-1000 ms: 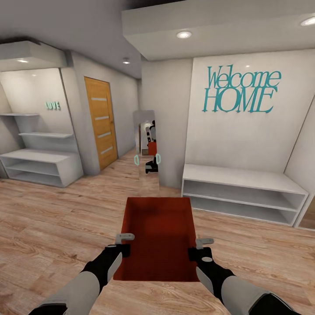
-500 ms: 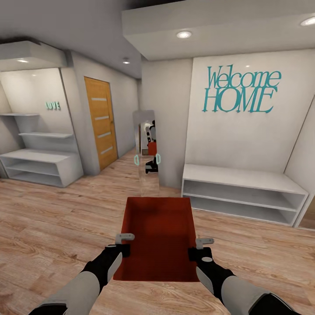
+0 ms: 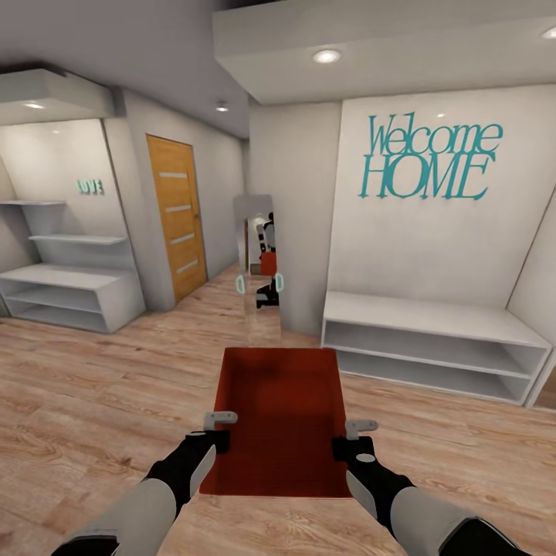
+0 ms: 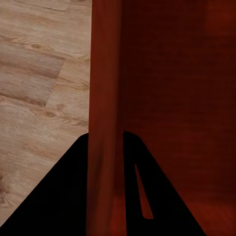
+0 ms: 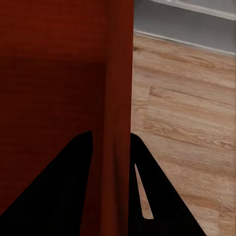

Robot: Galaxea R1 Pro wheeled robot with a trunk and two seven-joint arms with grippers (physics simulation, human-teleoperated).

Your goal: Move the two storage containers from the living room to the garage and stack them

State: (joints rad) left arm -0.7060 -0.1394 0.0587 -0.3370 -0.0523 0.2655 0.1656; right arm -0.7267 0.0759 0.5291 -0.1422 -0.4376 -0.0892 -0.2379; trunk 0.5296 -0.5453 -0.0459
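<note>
Two arms entering from 7 and 5 o'clock: pale grey forearms, glossy black wrist sections, small light grey brackets above each. Left gripper and right gripper with black, wedge-shaped fingers.

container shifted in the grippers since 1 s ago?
No. The storage container sits the same between the left gripper and right gripper; only the background shifted, so the camera moved.

We see an evenly bright, crisp render, light from recessed ceiling spots, soft glints on the white wall, barely any cast shadows on the wood floor, straight lines leaning at the head view's edges, jaws as flat black silhouettes in both wrist views.
</note>
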